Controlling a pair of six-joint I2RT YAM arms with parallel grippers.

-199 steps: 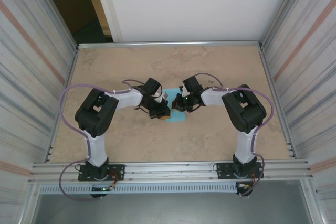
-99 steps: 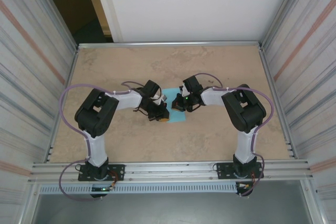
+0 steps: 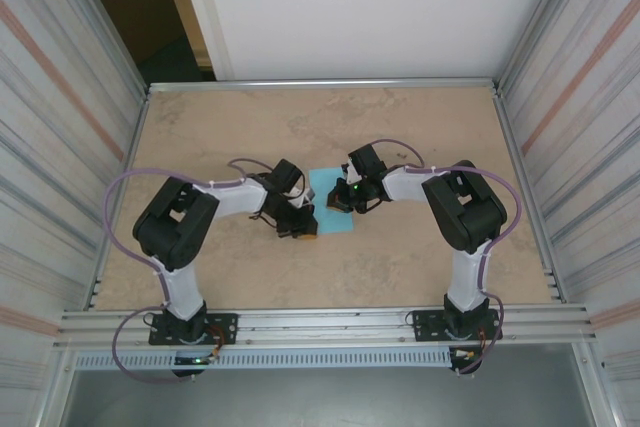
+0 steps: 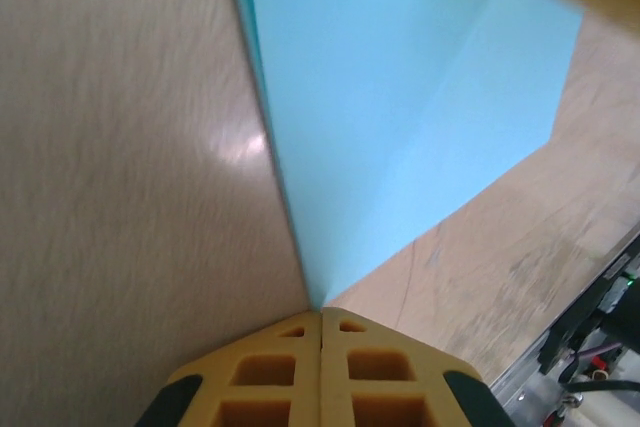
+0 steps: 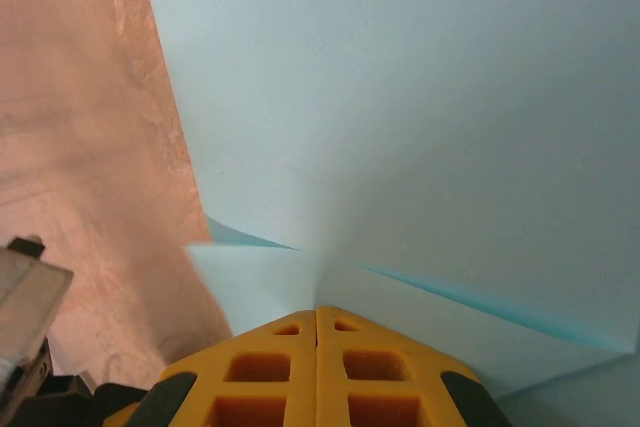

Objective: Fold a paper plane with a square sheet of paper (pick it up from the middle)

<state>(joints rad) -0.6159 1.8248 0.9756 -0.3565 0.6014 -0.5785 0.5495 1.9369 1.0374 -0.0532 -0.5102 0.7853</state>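
Since the earlier frame the left arm has drawn back toward its own side: its elbow sits lower and further out, and the left gripper (image 3: 304,228) now stands at the near-left edge of the square sheet of paper (image 3: 328,187), leaving more of the far-left part of the sheet uncovered. The right arm has not shifted. The sheet lies on the table (image 3: 420,127) at mid-depth, between the two arms. The right gripper (image 3: 338,203) is over the sheet's right half. In the left wrist view the yellow fingers (image 4: 270,372) are closed flat against each other with no gap, and their tips meet the near corner of the sheet, where a raised edge or crease runs away from them. Whether paper is nipped between the pads cannot be told. In the right wrist view the fingers (image 5: 370,372) are likewise pressed together, tips resting on the sheet. Faint crease lines fan out from that point, and a folded flap shows to the left of it.
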